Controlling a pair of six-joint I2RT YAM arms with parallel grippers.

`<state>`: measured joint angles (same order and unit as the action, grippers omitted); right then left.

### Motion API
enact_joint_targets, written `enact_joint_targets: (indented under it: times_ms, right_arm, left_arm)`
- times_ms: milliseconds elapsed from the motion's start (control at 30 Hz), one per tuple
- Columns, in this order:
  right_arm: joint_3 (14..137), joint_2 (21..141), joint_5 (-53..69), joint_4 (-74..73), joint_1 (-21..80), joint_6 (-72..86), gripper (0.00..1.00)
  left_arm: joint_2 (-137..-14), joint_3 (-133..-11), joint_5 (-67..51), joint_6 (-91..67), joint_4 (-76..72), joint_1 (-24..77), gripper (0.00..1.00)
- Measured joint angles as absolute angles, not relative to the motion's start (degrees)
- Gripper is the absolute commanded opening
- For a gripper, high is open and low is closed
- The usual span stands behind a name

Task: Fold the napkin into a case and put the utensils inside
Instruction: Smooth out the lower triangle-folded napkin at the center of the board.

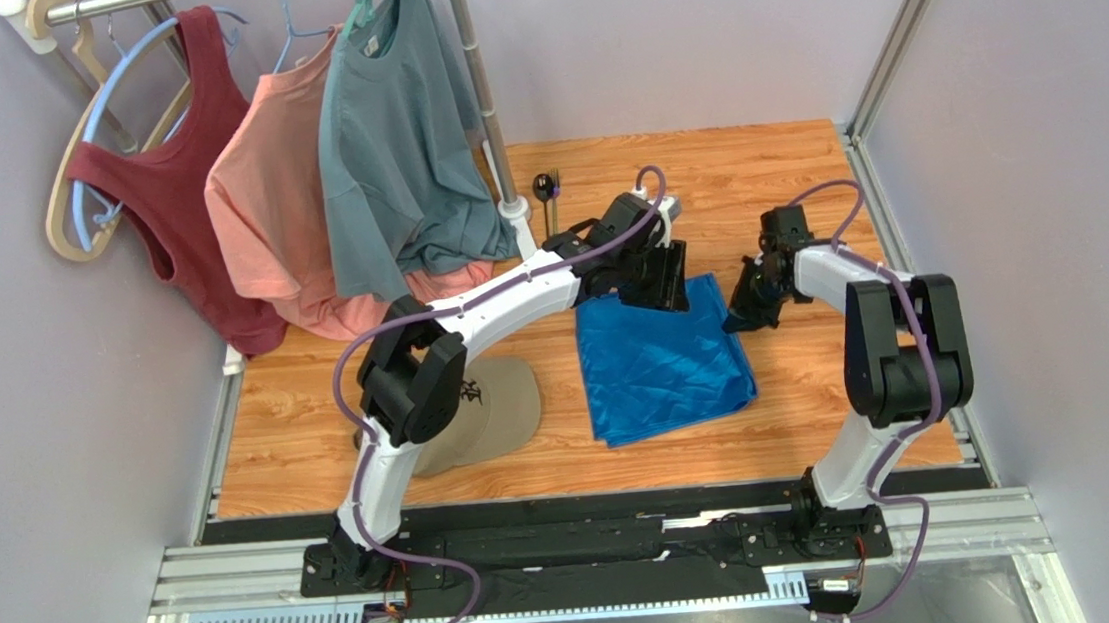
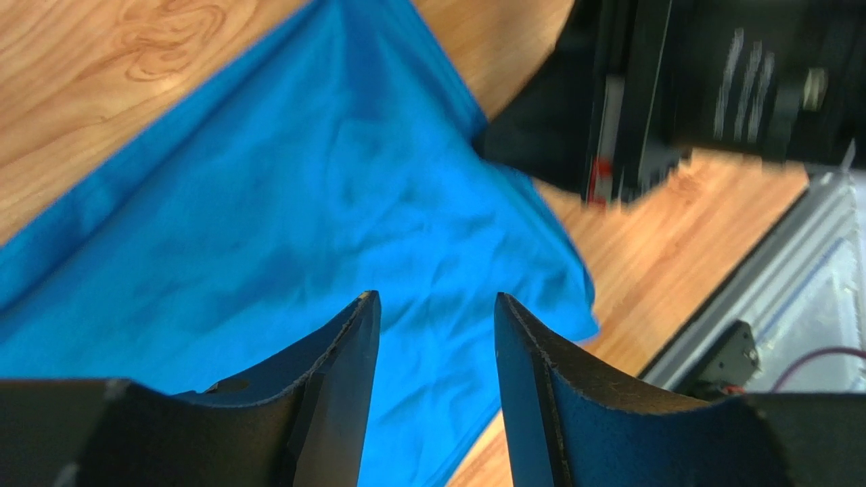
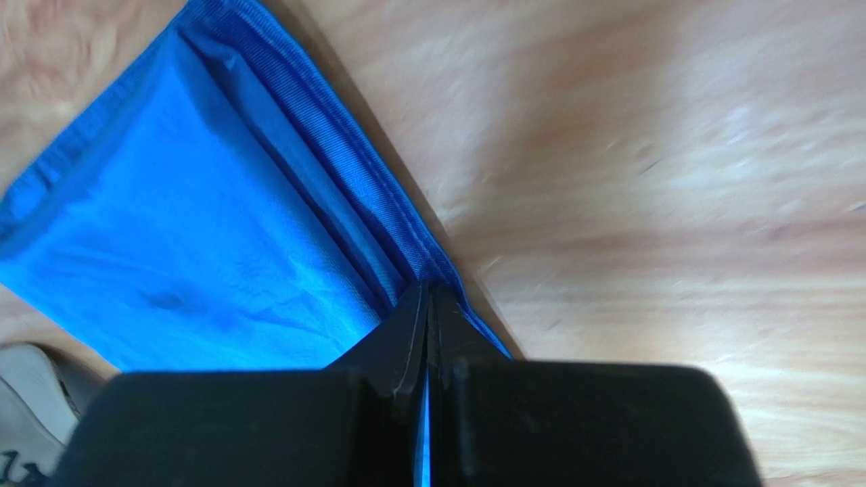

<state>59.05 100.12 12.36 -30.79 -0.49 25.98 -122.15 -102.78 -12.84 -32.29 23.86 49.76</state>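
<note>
The bright blue napkin [image 1: 663, 362] lies folded in a rough square on the wooden table, not in a narrow case shape. My left gripper [image 1: 659, 275] hovers over its far edge. In the left wrist view this gripper [image 2: 435, 299] is open, with the napkin [image 2: 305, 203] below it. My right gripper [image 1: 746, 310] is at the napkin's right edge. In the right wrist view it [image 3: 429, 294] is shut on the layered hem of the napkin [image 3: 203, 244]. Two utensils, a spoon [image 1: 547, 192] and a fork, lie at the back by the rack pole.
A tan cap [image 1: 486, 408] lies left of the napkin under the left arm. A maroon top [image 1: 187, 178], a pink shirt [image 1: 272, 201] and a grey-teal T-shirt [image 1: 388, 146] hang at the back left. The rack pole [image 1: 481, 92] stands behind the left gripper.
</note>
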Motion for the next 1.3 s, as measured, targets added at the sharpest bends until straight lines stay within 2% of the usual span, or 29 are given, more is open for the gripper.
enact_joint_targets:
  times_ms: [267,400,433,467,567,733,967,1300]
  right_arm:
    - [48.1,90.4,15.7,-28.0,9.1,29.8,0.03]
    - [48.1,86.5,16.1,-29.1,5.8,30.0,0.09]
    - [48.2,85.6,16.2,-29.0,3.9,30.0,0.11]
    - [48.3,85.1,16.4,-28.9,2.2,30.0,0.19]
    - [48.4,85.4,18.4,-27.5,-2.9,30.3,0.30]
    - [48.8,89.1,22.2,-24.2,-5.2,30.7,0.30]
    - [50.4,94.7,25.8,-20.1,-4.9,31.4,0.30]
    - [52.7,101.2,31.7,-14.0,-4.6,32.8,0.27]
  left_arm:
    - [-126.5,-110.0,-6.4,-30.2,28.9,51.0,0.52]
    - [-127.4,-111.2,-4.0,-28.3,29.8,51.0,0.48]
    - [-127.6,-111.5,-3.6,-27.7,30.1,51.1,0.47]
    - [-127.9,-111.9,-3.0,-27.3,30.4,51.3,0.48]
    - [-129.9,-114.5,-1.3,-25.8,31.2,51.4,0.48]
    - [-134.3,-119.9,1.4,-24.9,32.8,52.3,0.49]
    - [-138.1,-121.9,4.4,-24.7,35.5,53.8,0.43]
    - [-141.2,-124.1,5.1,-24.5,36.7,53.9,0.39]
